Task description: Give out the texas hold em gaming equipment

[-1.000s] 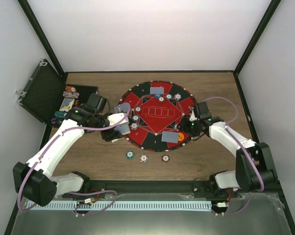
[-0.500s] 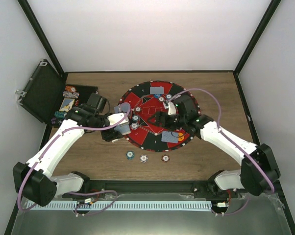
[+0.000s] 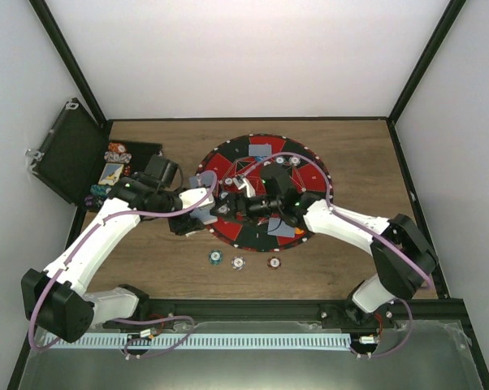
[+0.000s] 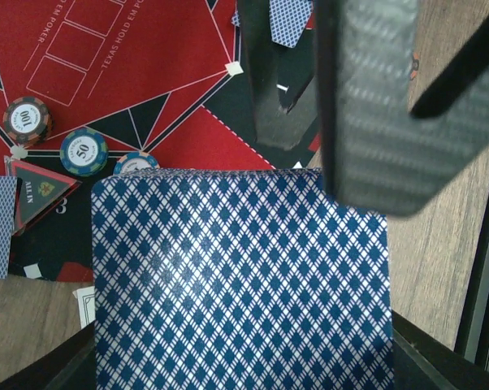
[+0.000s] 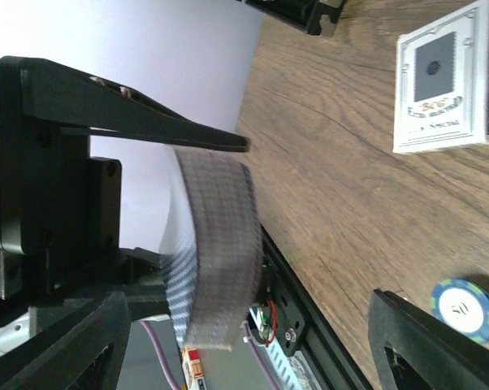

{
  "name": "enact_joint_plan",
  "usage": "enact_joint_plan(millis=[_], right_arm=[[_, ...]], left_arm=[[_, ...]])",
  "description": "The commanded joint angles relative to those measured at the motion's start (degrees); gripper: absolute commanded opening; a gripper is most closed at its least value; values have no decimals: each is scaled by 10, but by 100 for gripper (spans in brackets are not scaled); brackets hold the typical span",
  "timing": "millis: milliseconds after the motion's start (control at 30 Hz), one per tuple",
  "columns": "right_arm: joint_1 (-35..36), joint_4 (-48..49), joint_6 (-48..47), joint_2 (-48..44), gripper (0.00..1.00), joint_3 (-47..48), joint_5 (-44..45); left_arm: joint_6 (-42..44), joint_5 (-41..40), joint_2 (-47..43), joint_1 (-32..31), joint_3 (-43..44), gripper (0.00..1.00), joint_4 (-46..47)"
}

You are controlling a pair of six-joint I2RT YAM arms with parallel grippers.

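— While the left claw [image 3: 199, 213] pinches the deck [image 4: 240, 280], where's it sit?
— At the left rim of the mat [image 3: 309, 175], patterned back facing the wrist camera. Long axis seems to run along the claw, far end pointing over the mat; near end is cut off.
— Right claw [image 3: 227, 205]?
— Spread wide, right at the deck, which shows edge-on between its fingers. Can't tell if they touch.
— Chips [image 3: 238, 262]?
— Three on the table [image 3: 350, 260] just off the mat, well apart; more on the mat.
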Motion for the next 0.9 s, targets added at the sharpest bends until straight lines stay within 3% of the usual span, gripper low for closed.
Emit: enact_joint_plan(millis=[0, 533, 867], right_arm=[[12, 59, 24, 23, 82, 32, -30], [37, 93, 42, 157, 74, 121, -73], [1, 78, 25, 150, 62, 77, -68]], left_arm=[[7, 15, -4, -5, 15, 12, 2], [12, 12, -10, -8, 24, 12, -10], [15, 10, -17, -8, 28, 12, -14]])
